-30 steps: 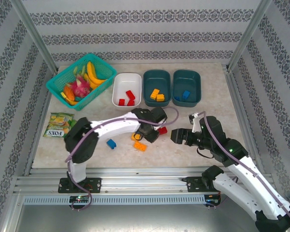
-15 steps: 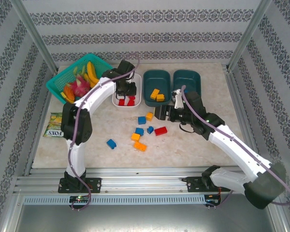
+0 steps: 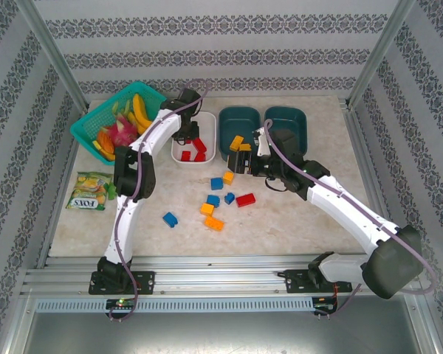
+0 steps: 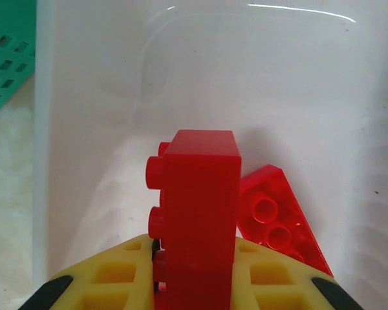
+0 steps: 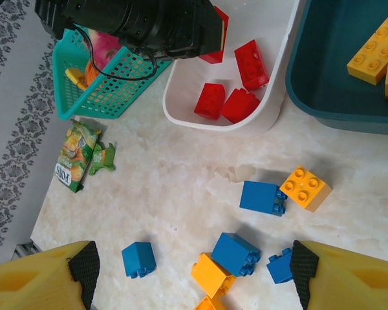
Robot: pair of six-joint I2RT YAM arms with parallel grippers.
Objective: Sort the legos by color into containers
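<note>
Red brick (image 4: 197, 194) clamped in left gripper (image 4: 194, 284) — three more in white tub (image 5: 181, 90); right gripper (image 5: 193, 274) agape.

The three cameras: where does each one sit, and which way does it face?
Top external: above and behind the arms, facing down on the table; both arms show, left gripper over the white tub, right gripper over the table.
Left wrist: on the left arm, facing down into the white tub; its yellow fingers hold a red brick.
Right wrist: on the right arm, facing down on loose bricks; its open yellow fingers at the lower corners.
Shared: both wrist views show the white tub and the held red brick.
</note>
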